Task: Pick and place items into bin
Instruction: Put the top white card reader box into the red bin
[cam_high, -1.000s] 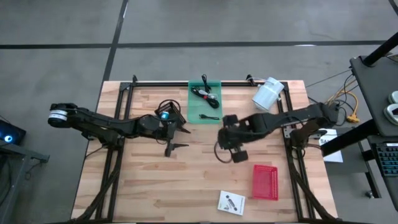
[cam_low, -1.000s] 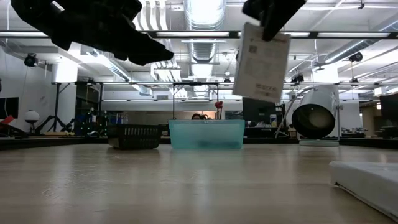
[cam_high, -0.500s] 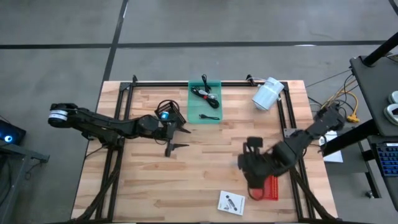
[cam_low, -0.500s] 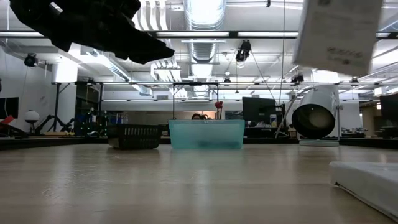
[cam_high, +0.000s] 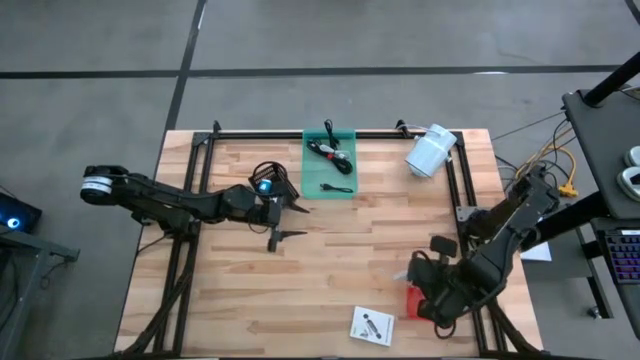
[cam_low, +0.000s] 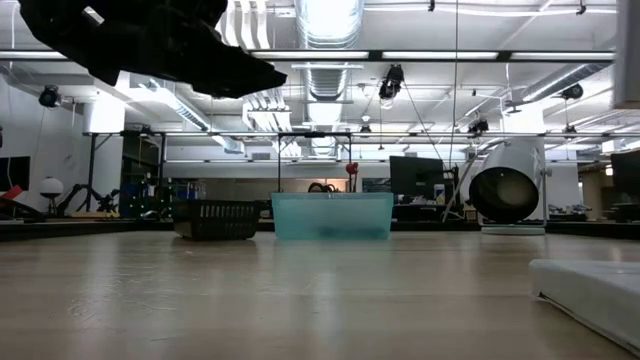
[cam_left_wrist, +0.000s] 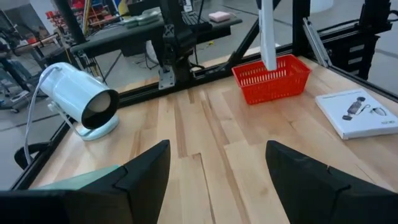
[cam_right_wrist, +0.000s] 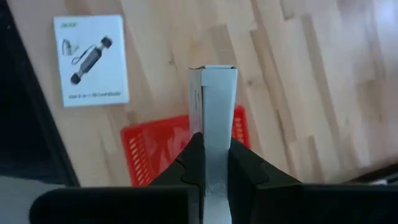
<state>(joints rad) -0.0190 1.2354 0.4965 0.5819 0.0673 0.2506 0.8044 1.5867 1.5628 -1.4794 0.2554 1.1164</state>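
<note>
**Lining up the packet over the red basket**

The right gripper (cam_right_wrist: 208, 163) is clamped on a flat white packet (cam_right_wrist: 211, 106), held edge-on so only its thin side faces the wrist camera. From above, that gripper (cam_high: 432, 297) hangs over the near-right part of the table, directly above the red basket (cam_high: 412, 303), which its arm mostly hides. In the left wrist view the packet (cam_left_wrist: 268, 34) hangs upright with its lower end at the mouth of the basket (cam_left_wrist: 271, 79).

To do this step well, in my judgement:

1. Keep the packet vertical and centred between the basket walls; the right wrist view shows the basket (cam_right_wrist: 146, 149) beneath and behind the packet, so little sideways correction seems needed.
2. Lower until the bottom edge is below the rim before letting go, so a tall, thin item does not tip out.
3. Open the fingers fully and lift straight up, avoiding the mesh walls.

A second white packet (cam_high: 372, 325) lies flat on the wood just beside the basket. The left gripper (cam_high: 284, 212) waits, fingers spread and empty, over the middle-left of the table near the green tray (cam_high: 329, 180), which holds a black cable (cam_high: 327, 149).
</note>
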